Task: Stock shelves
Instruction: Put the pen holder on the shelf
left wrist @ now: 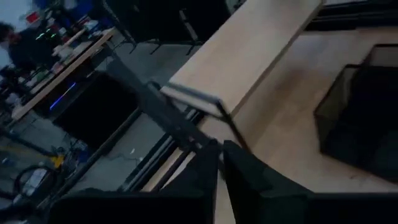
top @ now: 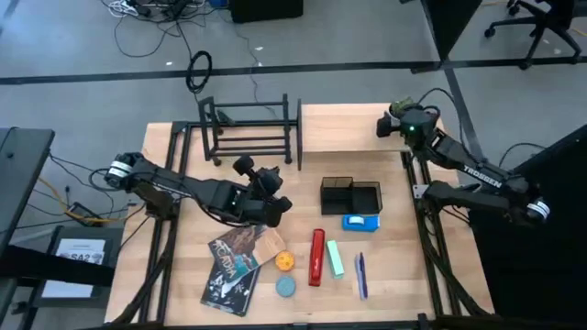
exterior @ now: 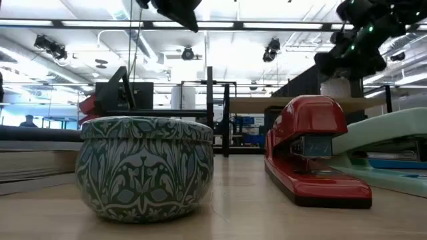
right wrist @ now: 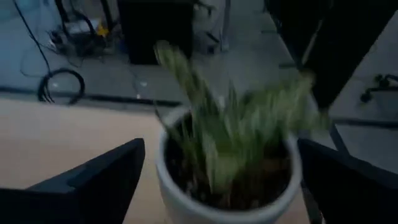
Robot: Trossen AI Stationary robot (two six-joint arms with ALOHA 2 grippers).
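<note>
Up at 1 o'clock on the plank (top: 353, 126), the right gripper (right wrist: 217, 186) has its fingers spread around a potted plant (right wrist: 227, 168). Pot's probably slick and breakable, leaves floppy, so grab the pot wall. Left gripper (top: 275, 203) sits mid-table, fingers together, empty.

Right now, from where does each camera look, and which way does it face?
High view: above the table, facing straight down; both arms show, left hand over the table, right hand at the wooden shelf.
Low view: at tabletop height, facing level past a tin and red stapler; arm parts show on top.
Left wrist view: on the left arm, facing the wooden shelf; own hand shows.
Right wrist view: on the right arm, facing a potted plant between its open fingers.
High and low views share the stapler.
</note>
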